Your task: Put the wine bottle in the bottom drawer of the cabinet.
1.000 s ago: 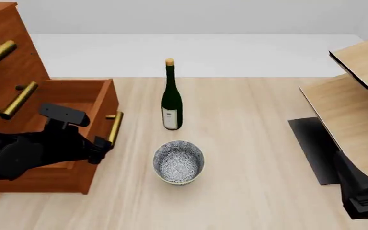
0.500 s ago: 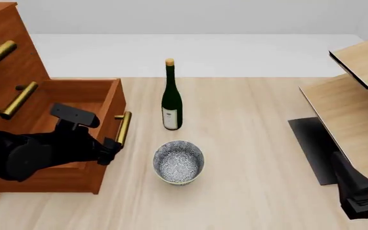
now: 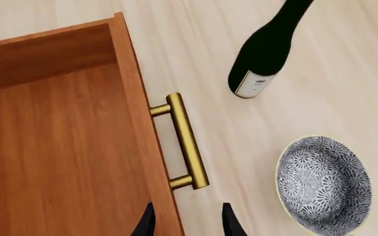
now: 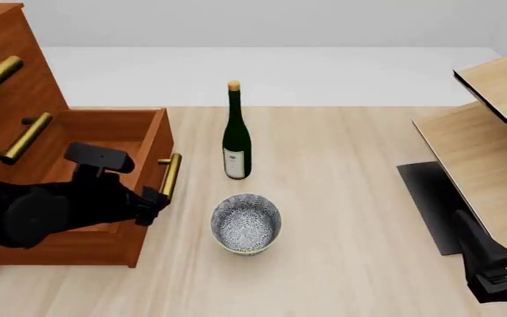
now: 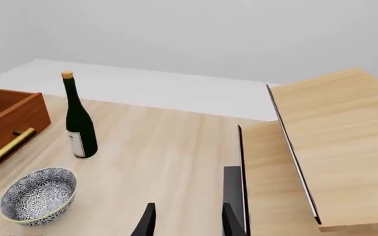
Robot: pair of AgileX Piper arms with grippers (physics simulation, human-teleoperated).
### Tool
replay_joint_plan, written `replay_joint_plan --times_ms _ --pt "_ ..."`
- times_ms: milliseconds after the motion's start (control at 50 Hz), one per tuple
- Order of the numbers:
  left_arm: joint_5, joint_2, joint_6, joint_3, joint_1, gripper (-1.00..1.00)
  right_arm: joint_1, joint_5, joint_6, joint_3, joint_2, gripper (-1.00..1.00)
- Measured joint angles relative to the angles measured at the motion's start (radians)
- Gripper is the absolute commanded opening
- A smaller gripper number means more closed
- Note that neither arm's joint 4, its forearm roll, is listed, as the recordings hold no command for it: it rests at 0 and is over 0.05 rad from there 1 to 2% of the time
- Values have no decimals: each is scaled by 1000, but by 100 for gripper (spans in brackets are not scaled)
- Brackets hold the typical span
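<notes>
Since a second ago the bottom drawer [image 4: 103, 142] has slid further out of the cabinet [image 4: 7, 72], your left gripper [image 4: 152, 203] moving with it; over the last half second, little has changed.

Items, left to right in the front view:
- One cabinet, reddish-brown; two upper brass handles show, plus one on the drawer.
- One bottom drawer, pulled open; its visible floor is bare wood in the left wrist view.
- One brass handle [image 3: 185, 142] on the drawer front; your left gripper sits just beside its near end, fingers [image 3: 228, 223] parted, one to each side of the drawer's front panel, nothing clamped.
- One wine bottle [image 4: 236, 135], upright on the table [image 4: 342, 218], just right of the drawer and outside it.
- One patterned bowl [image 4: 246, 222], nearer you than the bottle; nothing in it.
- One pale shelf unit [image 4: 482, 139] at the right edge.
- Your right gripper [image 5: 185, 221], low at the right, fingers parted and holding nothing.
</notes>
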Motion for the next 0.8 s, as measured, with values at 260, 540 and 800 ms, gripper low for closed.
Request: replay_joint_plan --times_ms 260,540,800 --pt "116 -127 30 -43 -11 100 5 -6 -3 0 10 100" --pt "226 -275 57 -115 -30 100 7 -12 -7 0 18 100" --pt "239 -324 82 -184 -59 100 7 -6 -10 0 12 100"
